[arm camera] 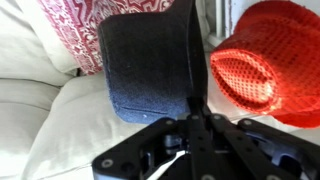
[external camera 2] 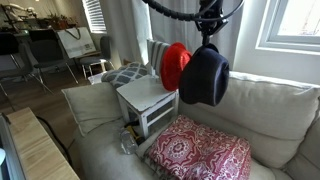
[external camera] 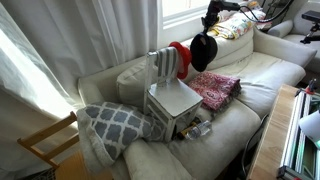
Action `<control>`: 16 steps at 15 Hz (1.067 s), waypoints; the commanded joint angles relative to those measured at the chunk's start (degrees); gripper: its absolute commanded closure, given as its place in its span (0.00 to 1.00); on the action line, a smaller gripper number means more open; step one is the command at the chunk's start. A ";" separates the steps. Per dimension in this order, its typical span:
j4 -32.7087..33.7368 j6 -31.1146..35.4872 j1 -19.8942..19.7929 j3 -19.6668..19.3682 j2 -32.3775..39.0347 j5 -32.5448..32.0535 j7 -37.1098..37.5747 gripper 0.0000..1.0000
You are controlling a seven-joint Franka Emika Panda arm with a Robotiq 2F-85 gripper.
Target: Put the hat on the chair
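The black hat (external camera 2: 204, 76) hangs by its brim from my gripper (external camera 2: 208, 38), which is shut on it, in the air above the couch. In an exterior view the hat (external camera: 203, 52) is beside the chair's back, to its right. The small white-grey chair (external camera 2: 148, 99) stands on the couch, seat bare, slatted back upright; it also shows in the exterior view from the room side (external camera: 172, 98). In the wrist view the hat (arm camera: 150, 60) fills the centre, its brim pinched between my fingers (arm camera: 192, 100).
A red sequined hat (external camera 2: 175, 65) leans at the chair's back, also in the wrist view (arm camera: 260, 65). A red patterned cushion (external camera 2: 200, 152) lies right of the chair, a grey-white patterned pillow (external camera: 115, 122) left. A light-wood chair (external camera: 45, 145) stands beside the couch.
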 commanded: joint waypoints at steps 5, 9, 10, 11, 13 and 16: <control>-13.08 -8.17 5.86 -1.09 -12.22 -16.30 8.26 0.99; -17.70 -13.84 9.52 0.74 -16.96 -17.51 13.27 0.99; -18.69 -14.27 10.44 1.26 -17.73 -17.89 15.42 0.99; -19.69 -14.23 11.66 1.85 -18.54 -18.89 18.45 0.99; -21.56 -13.07 13.79 3.18 -19.73 -20.34 24.52 0.99; -19.26 -14.06 13.95 3.96 -17.85 -18.05 23.89 0.98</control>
